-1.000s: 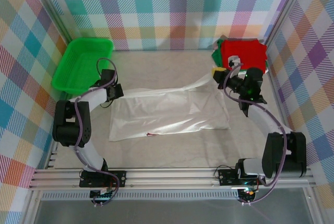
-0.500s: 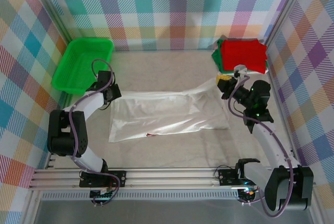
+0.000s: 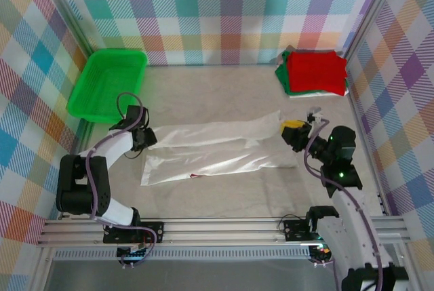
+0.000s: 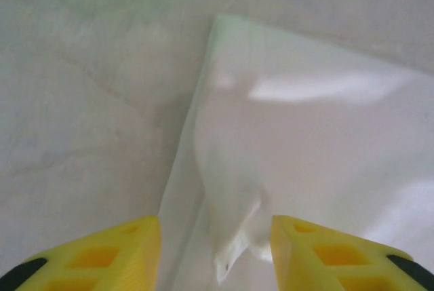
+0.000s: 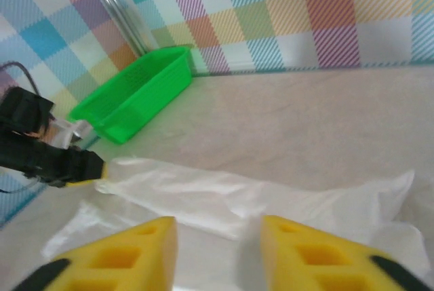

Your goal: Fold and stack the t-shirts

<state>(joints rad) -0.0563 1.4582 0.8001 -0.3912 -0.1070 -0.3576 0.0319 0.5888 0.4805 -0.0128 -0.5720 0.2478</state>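
top view
shirt: the white shirt (image 3: 217, 155) lies flat on the table (image 3: 217, 91), to the right of the tray (image 3: 108, 51) and nearer the arms than it; its far edge is doubled over toward the near edge in a long band.
stack: the red and green folded stack (image 3: 313, 72) sits well to the right of the tray, level with it at the far side.
left gripper (image 3: 144, 138): low at the shirt's end nearest the tray.
right gripper (image 3: 293, 132): at the shirt's end farthest from the tray.

left wrist view
left fingers (image 4: 129, 250): spread wide; a cloth corner lies in the gap, but no pad presses on it, so this gripper is released.
cloth: thin, layered, with a soft crease at the fold.

right wrist view
right fingers (image 5: 122, 250): spread, with nothing between them, so this gripper is released too.
shirt (image 5: 258, 199): just beyond the fingertips, stretching away toward the tray (image 5: 146, 104), with the left gripper (image 5: 88, 165) at that end.

handling (judged)
feel: light, limp and smooth; likely to sag, slide over itself and lose its fold if lifted by one point.
hold: pinch both layers at the two end corners of the folded band, the end by the tray and the end away from it, and keep the cloth taut between the grippers.
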